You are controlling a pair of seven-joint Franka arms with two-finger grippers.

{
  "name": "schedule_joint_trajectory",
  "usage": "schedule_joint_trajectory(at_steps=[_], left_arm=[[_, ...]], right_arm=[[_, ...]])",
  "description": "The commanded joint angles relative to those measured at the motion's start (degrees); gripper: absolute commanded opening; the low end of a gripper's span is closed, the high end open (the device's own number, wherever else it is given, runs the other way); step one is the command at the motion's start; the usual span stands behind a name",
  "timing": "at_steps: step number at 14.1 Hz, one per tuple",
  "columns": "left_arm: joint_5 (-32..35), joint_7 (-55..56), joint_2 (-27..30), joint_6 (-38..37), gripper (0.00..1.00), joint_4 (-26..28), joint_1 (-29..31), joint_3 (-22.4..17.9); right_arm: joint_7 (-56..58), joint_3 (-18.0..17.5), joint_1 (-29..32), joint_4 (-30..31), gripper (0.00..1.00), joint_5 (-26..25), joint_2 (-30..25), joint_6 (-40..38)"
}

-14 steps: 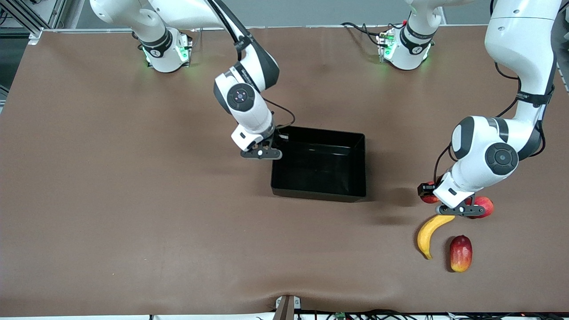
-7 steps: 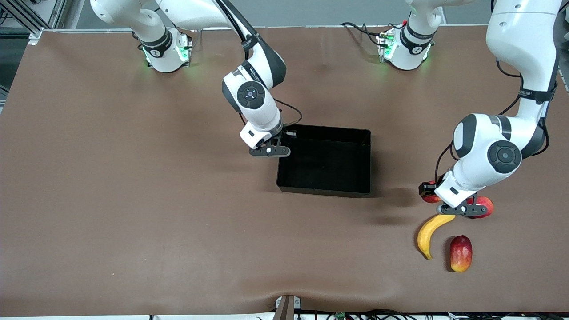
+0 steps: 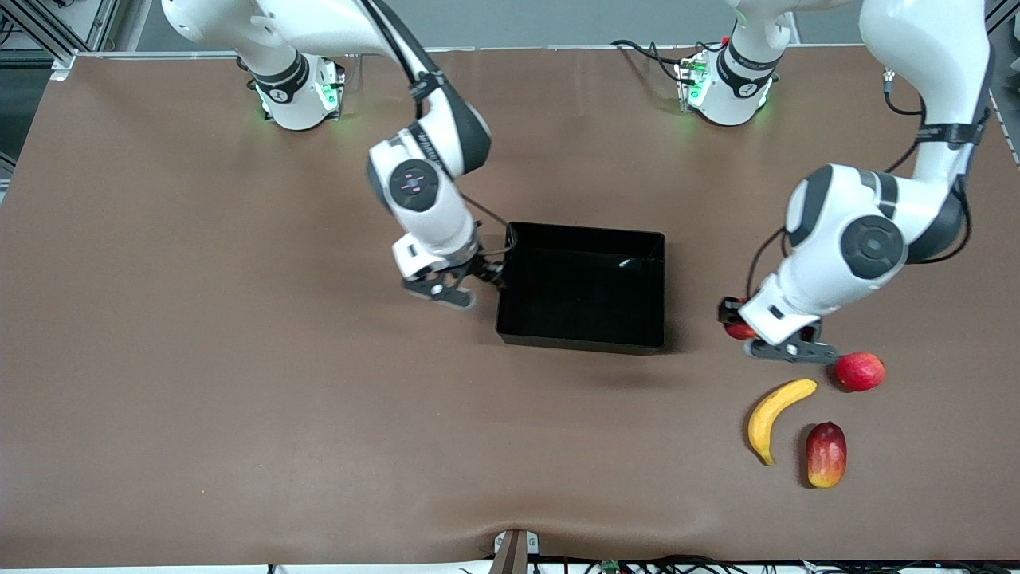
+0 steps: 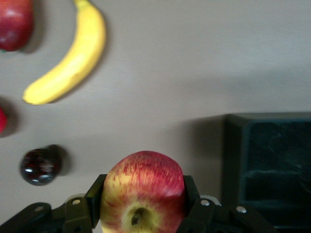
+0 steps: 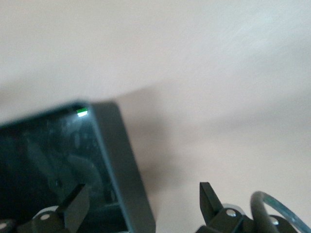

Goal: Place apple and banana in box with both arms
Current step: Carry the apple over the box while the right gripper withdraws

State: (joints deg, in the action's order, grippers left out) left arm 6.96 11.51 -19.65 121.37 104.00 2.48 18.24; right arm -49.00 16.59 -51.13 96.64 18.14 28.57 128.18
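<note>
The apple (image 4: pixel 143 191), red with yellow streaks, sits between the fingers of my left gripper (image 4: pixel 142 204), which is shut on it. In the front view that gripper (image 3: pixel 753 335) hangs over the table between the box and the loose fruits, and only a red edge of the apple (image 3: pixel 737 329) shows. The yellow banana (image 3: pixel 777 406) (image 4: pixel 73 58) lies on the table, untouched. The black box (image 3: pixel 578 344) (image 4: pixel 272 165) is empty. My right gripper (image 3: pixel 470 283) (image 5: pixel 143 204) is open, its fingers on either side of the box wall (image 5: pixel 121 160) at the right arm's end.
A plain pinkish-red fruit (image 3: pixel 859 371) lies beside the banana toward the left arm's end. A red-and-yellow mango (image 3: pixel 825 454) lies nearer the front camera. A small dark round fruit (image 4: pixel 40 165) shows in the left wrist view only.
The right gripper has opened and drawn back toward the right arm's end after shifting the box. The left gripper has moved toward the box with the apple, uncovering the pinkish-red fruit.
</note>
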Motion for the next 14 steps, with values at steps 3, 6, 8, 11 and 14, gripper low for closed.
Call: schedule_joint_trajectory(at_steps=[3,6,8,11,14], left_arm=[[1.03,10.71,1.03,-0.88,0.00,1.47,-0.36,8.82],[1.21,15.99,-0.38,-0.17,0.00,2.69,-4.57,9.54],[1.30,17.84,-2.13,1.22,0.00,3.22,-6.07,9.54],[1.65,23.28,-4.42,9.90,0.00,7.43,-8.79,9.36],[6.73,30.39,-6.97,15.82,0.00,10.17,-9.50,9.36]], right_arm=[[-0.39,10.46,0.42,-0.92,1.00,0.76,-8.86,-15.64],[7.57,19.33,0.51,-3.11,1.00,0.76,-10.46,-27.42],[11.19,25.04,0.51,-4.96,1.00,0.76,-10.46,-33.75],[21.37,36.19,0.51,-6.29,1.00,1.64,-10.64,-39.66],[30.07,43.33,1.38,-4.71,1.00,1.46,-10.81,-39.76]])
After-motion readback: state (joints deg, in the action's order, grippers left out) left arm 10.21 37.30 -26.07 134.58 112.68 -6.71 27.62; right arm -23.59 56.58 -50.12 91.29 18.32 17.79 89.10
